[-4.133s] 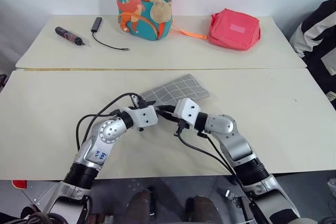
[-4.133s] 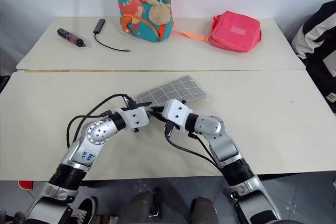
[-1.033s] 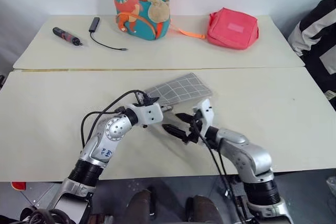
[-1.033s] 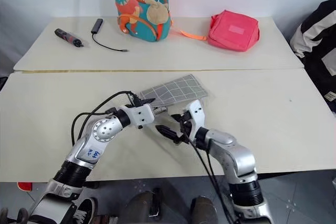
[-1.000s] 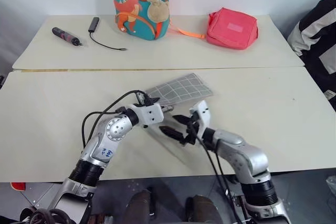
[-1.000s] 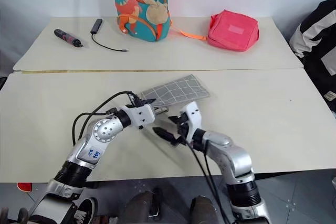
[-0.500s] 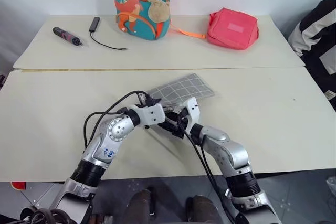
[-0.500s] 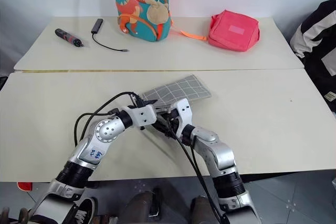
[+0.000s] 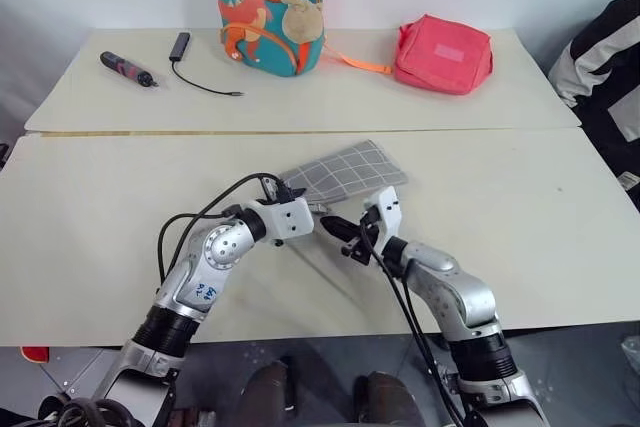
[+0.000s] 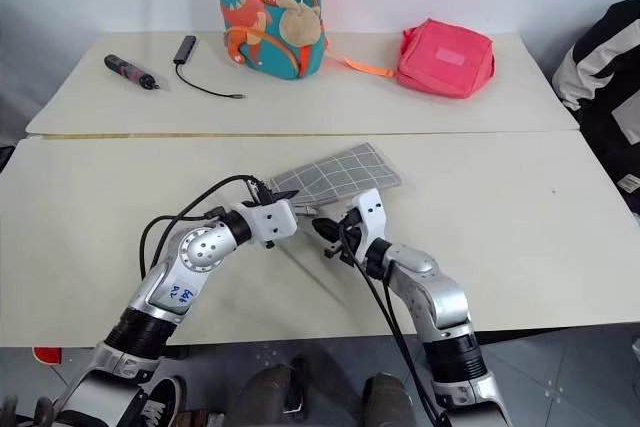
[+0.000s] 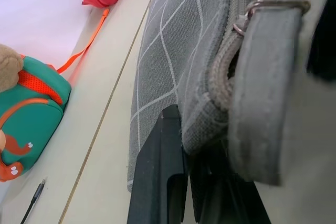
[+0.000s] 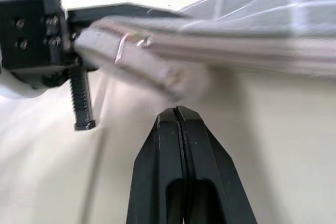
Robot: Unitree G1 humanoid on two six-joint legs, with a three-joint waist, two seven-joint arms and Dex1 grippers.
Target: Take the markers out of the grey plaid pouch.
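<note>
- Left gripper [image 9: 312,213] level, aimed forward and right, pinching the near end of the grey plaid pouch [image 9: 345,169].
- Right gripper [image 9: 335,226] level, aimed left, fingers pressed together, empty, just beside that end.
- Pouch mid-desk [image 9: 90,207], angled toward the far edge.

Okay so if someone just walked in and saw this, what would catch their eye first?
Probably the two grippers meeting mid-table at the grey plaid pouch: the left gripper is shut on its near end, lifting it, while the right gripper sits shut just beside it. Next, the bright dinosaur backpack and pink-red padded bag along the far edge.
</note>
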